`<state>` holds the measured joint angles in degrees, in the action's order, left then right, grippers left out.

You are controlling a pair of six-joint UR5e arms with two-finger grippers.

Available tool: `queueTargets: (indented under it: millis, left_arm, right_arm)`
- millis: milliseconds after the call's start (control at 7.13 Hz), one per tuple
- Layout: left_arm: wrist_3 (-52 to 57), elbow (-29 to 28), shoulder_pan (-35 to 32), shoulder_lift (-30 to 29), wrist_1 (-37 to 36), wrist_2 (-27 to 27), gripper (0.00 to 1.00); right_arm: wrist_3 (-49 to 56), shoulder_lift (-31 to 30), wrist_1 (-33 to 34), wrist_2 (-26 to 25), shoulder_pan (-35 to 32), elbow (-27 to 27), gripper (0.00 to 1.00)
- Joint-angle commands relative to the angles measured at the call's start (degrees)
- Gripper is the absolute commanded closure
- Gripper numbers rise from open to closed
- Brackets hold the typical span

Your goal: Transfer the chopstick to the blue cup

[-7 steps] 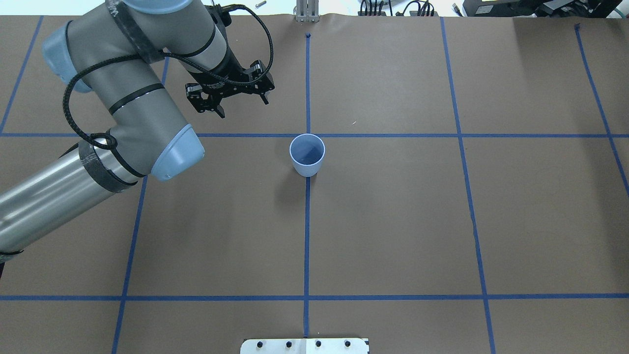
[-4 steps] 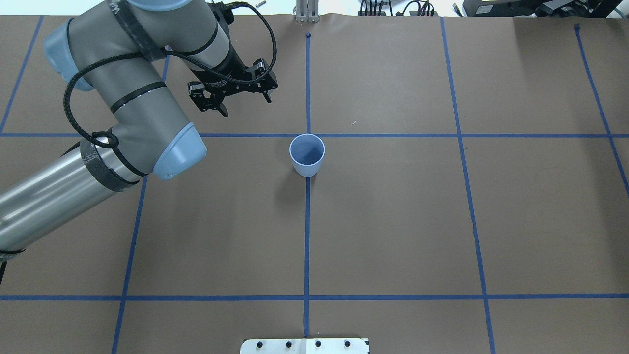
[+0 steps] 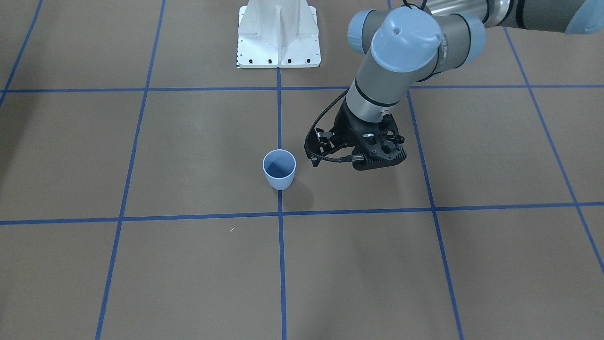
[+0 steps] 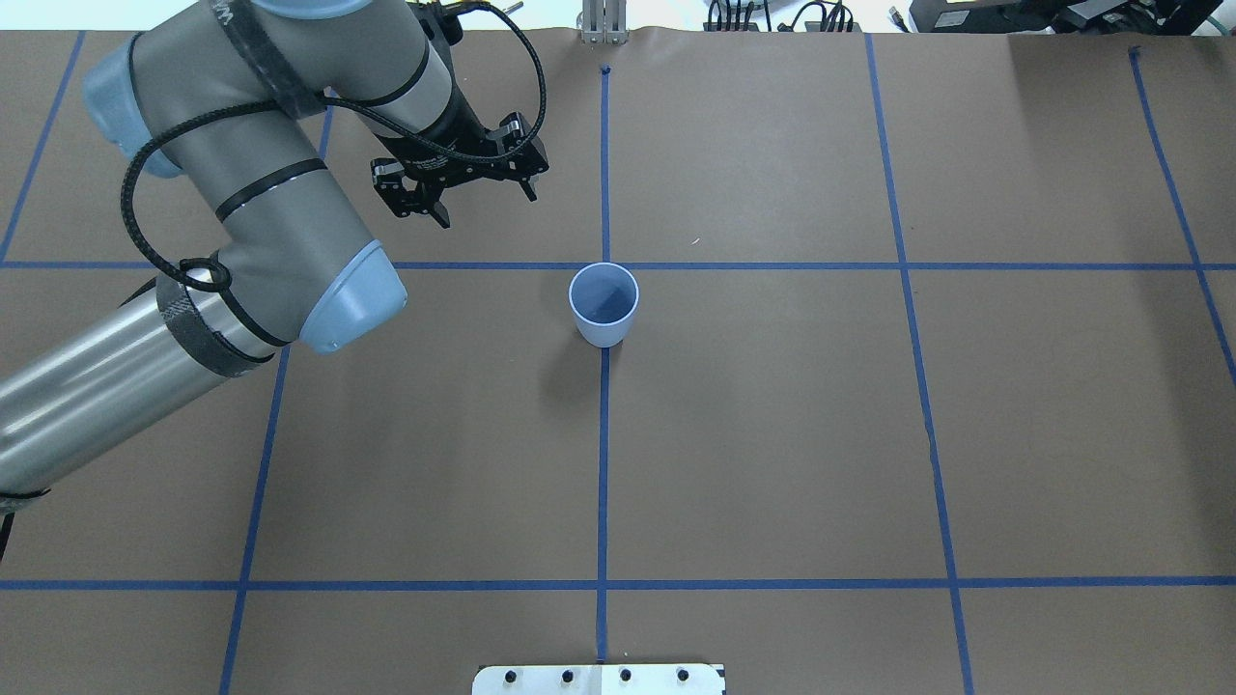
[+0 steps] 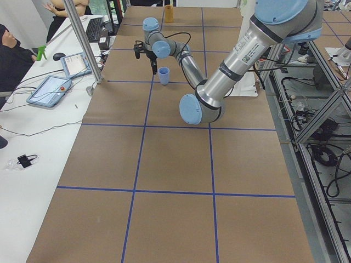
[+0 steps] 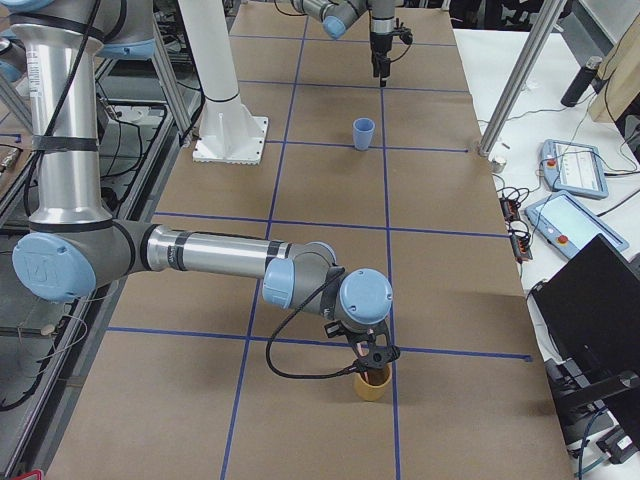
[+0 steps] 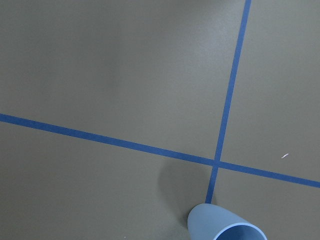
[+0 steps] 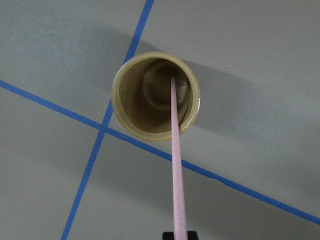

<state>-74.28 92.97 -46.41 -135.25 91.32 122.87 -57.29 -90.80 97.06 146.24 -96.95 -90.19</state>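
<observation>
One pink chopstick point(image 8: 176, 150), thin, stiff, light and likely slick, stands in the tan cup point(image 8: 120, 115) mid-frame in the right wrist view; a pinch near its top looks best. Above it hangs the right gripper point(image 6: 371, 360), grip unclear. Upper left of the blue cup point(image 4: 603, 304), the left gripper point(image 4: 483, 205) gapes empty.

Brown, seemingly paper-covered table point(image 4: 772, 434), blue tape grid point(image 4: 603, 483)

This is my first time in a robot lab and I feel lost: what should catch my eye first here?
A lone blue cup stands where blue tape lines cross, with the left end effector hovering open nearby. Far off on the robot's right, the right end effector grips a pink chopstick standing in a tan cup.
</observation>
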Motion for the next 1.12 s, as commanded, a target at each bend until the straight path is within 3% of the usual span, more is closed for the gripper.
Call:
queueTargets:
  millis: [0,140,421,561,982]
  left_arm:
    - [0.01,0.1,0.0,0.07,0.0,0.09,0.02]
    - [-0.08,0.28,0.0,0.24,0.0,0.09,0.02]
    - [0.01,0.36,-0.35,0.68,0.0,0.26,0.02]
    - [0.01,0.37,-0.44,0.86,0.09,0.27,0.02]
    - [8.14,2.9,-3.32,5.49,0.53,0.35,0.02]
  right_arm:
    - [-0.72,0.45,3.22,-0.25,-1.92,-3.14,1.0]
    - [-0.8,0.45,4.18,-0.34,-3.15,-5.06,1.0]
    - [-0.8,0.54,13.46,-0.86,-4.47,-14.96,1.0]
    - [-0.8,3.41,18.47,-0.95,-5.43,-18.49,1.0]
    - [-0.8,11.14,21.77,-1.39,0.06,-23.88,1.0]
